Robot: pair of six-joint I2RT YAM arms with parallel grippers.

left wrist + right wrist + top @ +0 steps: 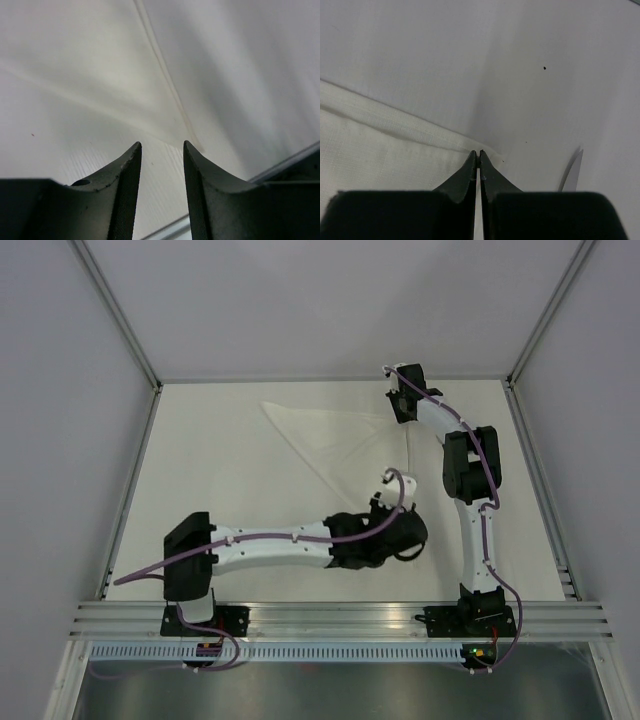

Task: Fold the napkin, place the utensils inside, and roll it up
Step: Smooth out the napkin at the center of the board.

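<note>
The white napkin (335,435) lies folded into a triangle on the table, its long edge running from the back left to the front right. My right gripper (398,410) is at the napkin's far right corner. In the right wrist view its jaws (479,154) are shut, pinching the corner of the napkin (395,145). A silvery blade tip of a utensil (572,172) shows at the right of that view; its handle is hidden. My left gripper (402,528) hangs over the napkin's near corner. Its jaws (161,145) are open and empty above the cloth (90,100).
Metal rails border the table (200,470) at left, right and front. White walls close the back and sides. The right arm (470,470) stretches along the right side toward the back.
</note>
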